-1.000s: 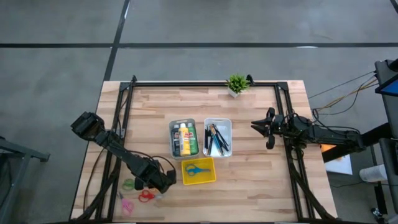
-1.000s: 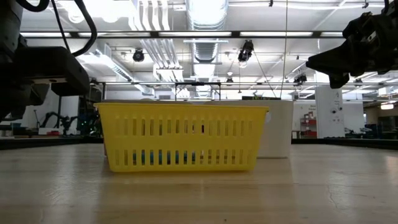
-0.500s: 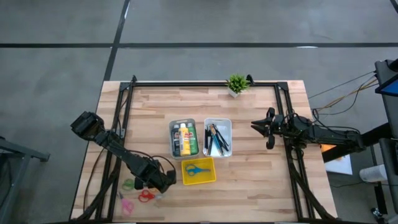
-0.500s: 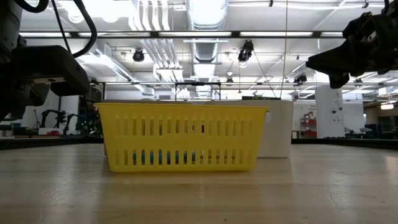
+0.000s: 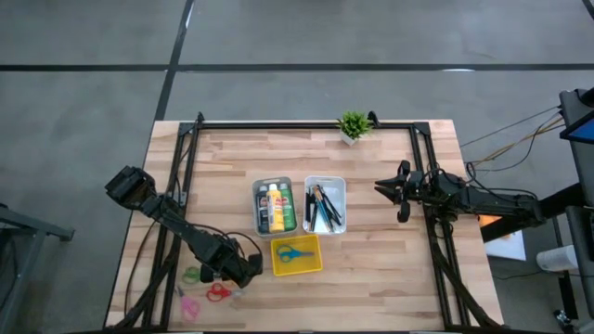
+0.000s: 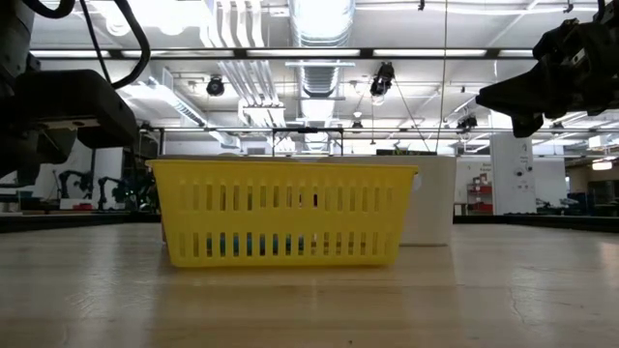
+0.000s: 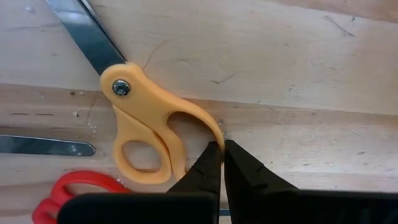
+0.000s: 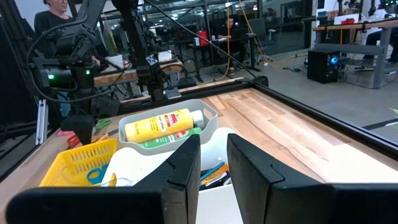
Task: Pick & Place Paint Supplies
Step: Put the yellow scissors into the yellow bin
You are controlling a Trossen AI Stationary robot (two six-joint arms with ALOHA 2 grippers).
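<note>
Two scissors beside left gripper, fingers pressed together, holding the orange pair's handle rim. Right gripper fingers spread, waiting above bench.

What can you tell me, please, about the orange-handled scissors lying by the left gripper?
The orange scissors lie flat on the wooden table, near its front left corner. They look like plastic-handled scissors with a grey metal blade and a silver pivot screw; both finger loops show. The blades appear closed. The left gripper, shut, has its fingertips around the handle's outer edge. Red scissors lie close beside them.
</note>
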